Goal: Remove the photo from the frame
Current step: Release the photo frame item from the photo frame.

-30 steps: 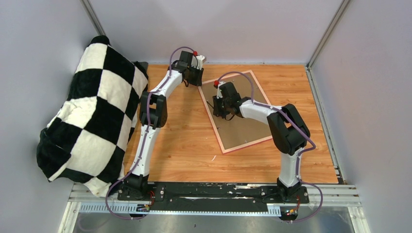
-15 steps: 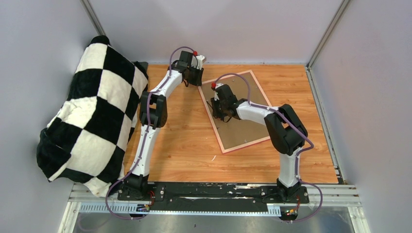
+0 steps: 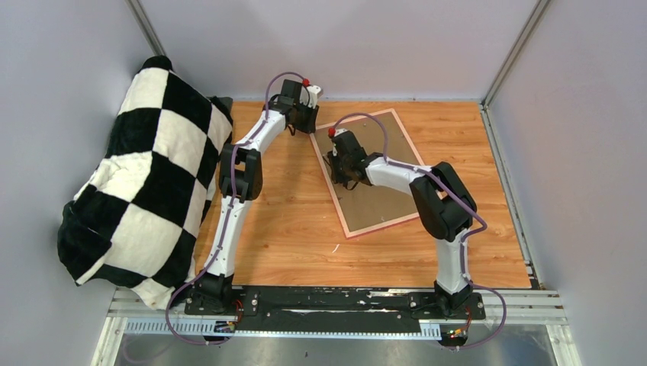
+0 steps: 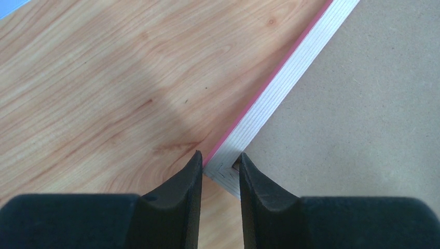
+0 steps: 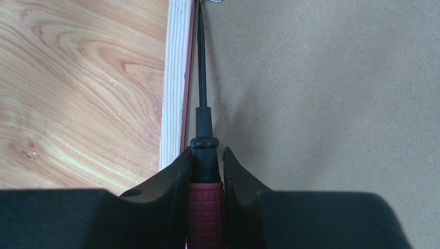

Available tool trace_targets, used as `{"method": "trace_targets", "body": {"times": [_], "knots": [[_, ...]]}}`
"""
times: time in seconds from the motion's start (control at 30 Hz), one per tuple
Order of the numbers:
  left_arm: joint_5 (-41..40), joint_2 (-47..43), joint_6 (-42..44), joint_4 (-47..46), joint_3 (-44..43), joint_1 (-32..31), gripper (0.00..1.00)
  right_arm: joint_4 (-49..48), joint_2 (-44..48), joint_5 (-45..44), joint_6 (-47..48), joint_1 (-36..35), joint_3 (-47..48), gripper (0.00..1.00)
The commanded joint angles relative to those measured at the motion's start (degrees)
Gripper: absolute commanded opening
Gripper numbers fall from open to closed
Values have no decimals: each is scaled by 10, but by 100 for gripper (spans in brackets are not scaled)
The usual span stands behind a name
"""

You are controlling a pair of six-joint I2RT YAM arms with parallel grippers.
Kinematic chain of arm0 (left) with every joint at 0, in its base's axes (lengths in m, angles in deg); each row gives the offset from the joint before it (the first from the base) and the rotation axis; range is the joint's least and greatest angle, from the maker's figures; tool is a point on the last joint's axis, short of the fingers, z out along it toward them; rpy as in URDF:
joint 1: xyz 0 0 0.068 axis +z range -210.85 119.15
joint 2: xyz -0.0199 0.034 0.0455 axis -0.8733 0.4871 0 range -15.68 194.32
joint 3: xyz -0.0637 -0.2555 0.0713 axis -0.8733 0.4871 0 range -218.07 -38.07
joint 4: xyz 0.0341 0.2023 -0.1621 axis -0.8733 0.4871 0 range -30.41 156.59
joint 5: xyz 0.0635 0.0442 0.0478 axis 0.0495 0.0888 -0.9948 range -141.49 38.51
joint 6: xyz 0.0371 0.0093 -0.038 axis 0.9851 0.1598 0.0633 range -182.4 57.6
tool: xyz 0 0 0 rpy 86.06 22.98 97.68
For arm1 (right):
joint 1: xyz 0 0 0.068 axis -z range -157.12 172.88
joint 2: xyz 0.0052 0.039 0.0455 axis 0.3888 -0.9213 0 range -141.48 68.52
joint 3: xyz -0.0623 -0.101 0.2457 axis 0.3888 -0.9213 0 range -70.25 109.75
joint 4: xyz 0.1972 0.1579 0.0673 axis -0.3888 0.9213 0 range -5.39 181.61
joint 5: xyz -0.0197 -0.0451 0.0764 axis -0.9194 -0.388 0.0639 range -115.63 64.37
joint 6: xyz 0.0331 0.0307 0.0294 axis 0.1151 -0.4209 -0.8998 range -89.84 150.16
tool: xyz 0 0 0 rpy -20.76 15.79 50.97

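Note:
The frame (image 3: 387, 228) lies face down on the wooden table, its pink border round a brown backing board (image 3: 385, 194). The photo is hidden under that board. My left gripper (image 3: 309, 126) is at the frame's far left corner; in the left wrist view its jaws (image 4: 220, 158) are shut on the pale corner of the frame (image 4: 280, 88). My right gripper (image 3: 341, 169) hovers over the frame's left side, shut (image 5: 207, 151) on a red-handled screwdriver (image 5: 206, 187). The black shaft runs along the seam between the frame (image 5: 174, 78) and the backing board (image 5: 321, 104).
A large black-and-white checked blanket (image 3: 145, 175) is heaped against the left wall. Grey walls close the table on three sides. A small metal clip (image 5: 217, 1) sits at the seam past the screwdriver's tip. A tiny white scrap (image 3: 334, 248) lies near the frame's near corner.
My right gripper has barely moved with the screwdriver at the frame's left side. The left gripper has stayed on the corner.

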Motion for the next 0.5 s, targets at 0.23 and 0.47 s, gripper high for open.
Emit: {"method": "trace_targets", "body": {"times": [0.23, 0.47], "knots": [[12, 34, 6, 100, 9, -18, 0, 50, -74, 5, -71, 29, 41, 0], [12, 34, 6, 100, 9, -19, 0, 60, -84, 59, -90, 45, 50, 0]]}}
